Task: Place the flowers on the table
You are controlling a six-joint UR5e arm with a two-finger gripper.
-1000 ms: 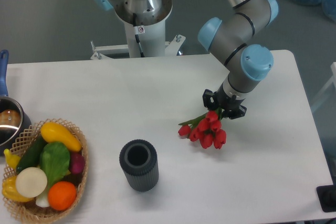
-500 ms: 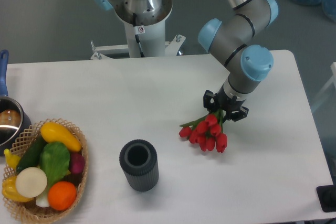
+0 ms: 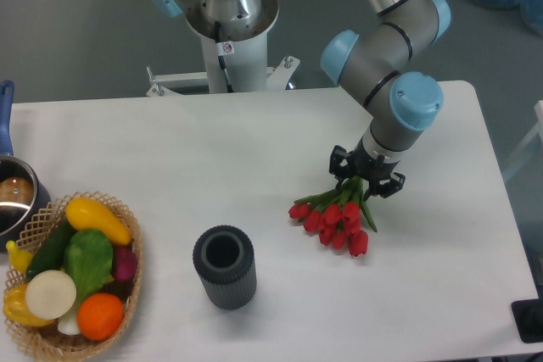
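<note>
From my feed the gripper (image 3: 366, 177) is down low over the right half of the table (image 3: 254, 158), pointing pretty much straight down, so I mostly see the wrist and the black bits sticking out around it. The flowers (image 3: 338, 216) are right under and in front of it: the green stems run up underneath the gripper, and the red heads fan out toward the camera and a bit to the left. One green leaf pokes out on the right side of the bunch. The tulip heads look like they're lying on the white surface or just about on it; I honestly can't tell from this angle if there's any gap.

As for the fingers, they're opening around the stems and letting go of them. The stems definitely disappear right where the fingers are.

Other stuff on the table: a dark grey ribbed vase (image 3: 224, 266) standing upright to the left of the bunch, well apart from it, a wicker basket (image 3: 42, 336) of vegetables at the front left corner, and a pot (image 3: 12, 199) just behind the basket at the left edge.
</note>
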